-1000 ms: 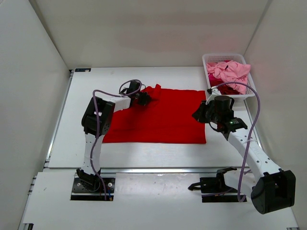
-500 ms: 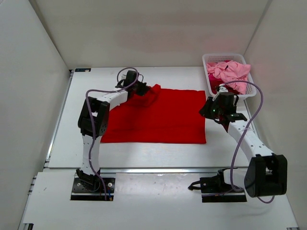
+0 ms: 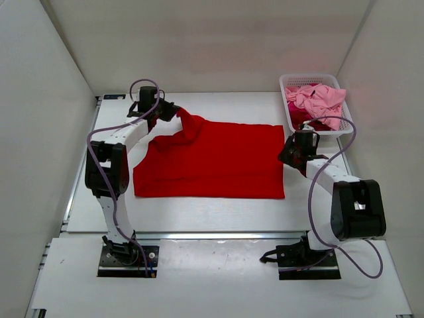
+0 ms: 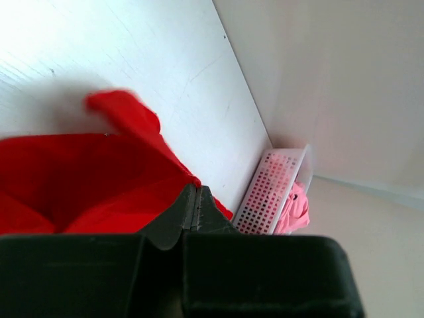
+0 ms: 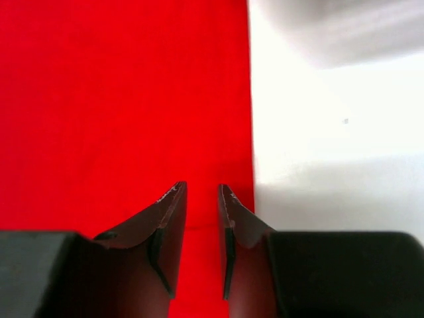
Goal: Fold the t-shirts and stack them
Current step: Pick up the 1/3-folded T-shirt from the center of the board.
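The tabletop [image 3: 199, 213] is a flat white board, closed in by plain white walls [image 3: 212, 46] on the left, at the back and on the right. A thin metal rail [image 3: 78, 173] runs along its left edge. A lower white platform [image 3: 212, 271] in front of it carries the two arm bases.

The bright red t-shirt [image 3: 218, 162] lies spread in the middle of the tabletop, mostly flat. Only its far left corner is raised from the surface. There the left tool [image 3: 171, 111] is clenched on the cloth, near the far left part of the tabletop, and the cloth rises in a ridge up to it. In the left wrist view its two fingers [image 4: 191, 207] are pressed together, with red cloth behind them.

The right tool [image 3: 289, 154] is at the right edge of the same shirt. It is released: in the right wrist view its fingers [image 5: 169, 215] stand a little apart above the red cloth, just beside the bare white surface, and nothing is between them.

A white lattice basket [image 3: 310, 76] stands in the far right corner of the tabletop, close to the right wall. A light pink t-shirt [image 3: 318, 98] lies crumpled on top inside it.
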`<state>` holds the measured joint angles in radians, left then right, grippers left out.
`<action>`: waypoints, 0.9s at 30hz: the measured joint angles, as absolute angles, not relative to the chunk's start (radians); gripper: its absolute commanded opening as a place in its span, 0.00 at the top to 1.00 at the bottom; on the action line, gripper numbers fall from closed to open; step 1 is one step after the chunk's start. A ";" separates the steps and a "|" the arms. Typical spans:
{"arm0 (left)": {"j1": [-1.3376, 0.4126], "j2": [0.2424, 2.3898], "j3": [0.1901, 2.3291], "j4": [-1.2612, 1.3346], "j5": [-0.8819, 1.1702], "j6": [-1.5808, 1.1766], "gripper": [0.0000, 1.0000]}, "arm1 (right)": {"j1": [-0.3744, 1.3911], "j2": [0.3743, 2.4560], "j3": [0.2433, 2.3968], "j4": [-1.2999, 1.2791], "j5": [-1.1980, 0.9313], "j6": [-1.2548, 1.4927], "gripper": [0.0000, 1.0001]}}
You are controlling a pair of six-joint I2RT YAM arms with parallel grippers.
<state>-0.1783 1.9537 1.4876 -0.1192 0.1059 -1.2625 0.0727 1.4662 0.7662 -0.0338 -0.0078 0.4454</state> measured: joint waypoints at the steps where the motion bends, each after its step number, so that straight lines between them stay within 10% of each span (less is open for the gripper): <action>1: -0.177 1.954 1.488 -0.119 0.114 -1.255 1.00 | 0.075 1.464 0.754 -0.030 0.001 0.454 0.76; 27: -0.119 1.953 1.568 -0.015 0.282 -1.100 1.00 | 0.150 2.266 1.816 -0.325 0.387 0.402 0.72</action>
<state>-0.1188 1.9533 1.5681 -0.0147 0.2825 -1.1000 0.1501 2.2662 1.8160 -0.3248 0.3870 0.4023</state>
